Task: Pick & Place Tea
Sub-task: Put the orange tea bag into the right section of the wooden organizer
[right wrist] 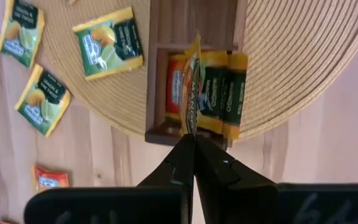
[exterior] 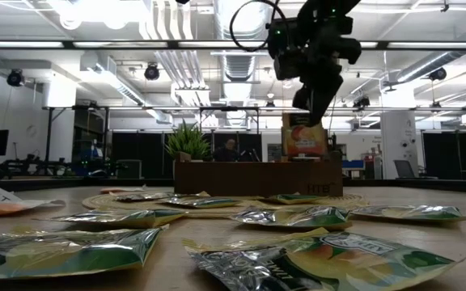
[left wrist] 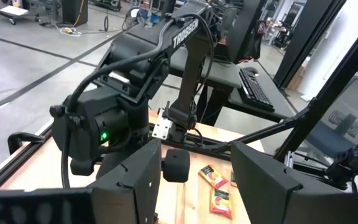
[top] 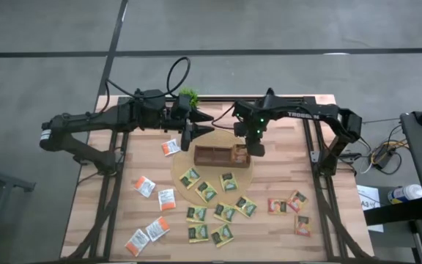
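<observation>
A brown compartment tray (top: 215,155) stands on a round woven mat (top: 196,167). My right gripper (top: 254,151) is over the tray's right end, shut on an orange-and-yellow tea sachet (exterior: 304,137). Other sachets (right wrist: 219,93) stand in that compartment. My left gripper (top: 205,125) hovers open and empty just beyond the tray's left end. White-and-orange sachets (top: 144,185) lie flat at the left. Green-and-yellow ones (top: 206,191) lie on and below the mat. Red-pink ones (top: 297,199) lie at the right. My right gripper pinches the sachet's top edge (right wrist: 191,127) between its two fingers, from above, pointing down. The sachet hangs upright below the fingers, edge-on in the right wrist view. Its lower end (exterior: 304,155) reaches the tray's rim; whether it rests inside I cannot tell.
A small green potted plant (top: 188,95) stands at the far edge, close behind my left gripper. Loose sachets cover most of the table's near half. Black frame rails run along the table's left and right edges (top: 317,158).
</observation>
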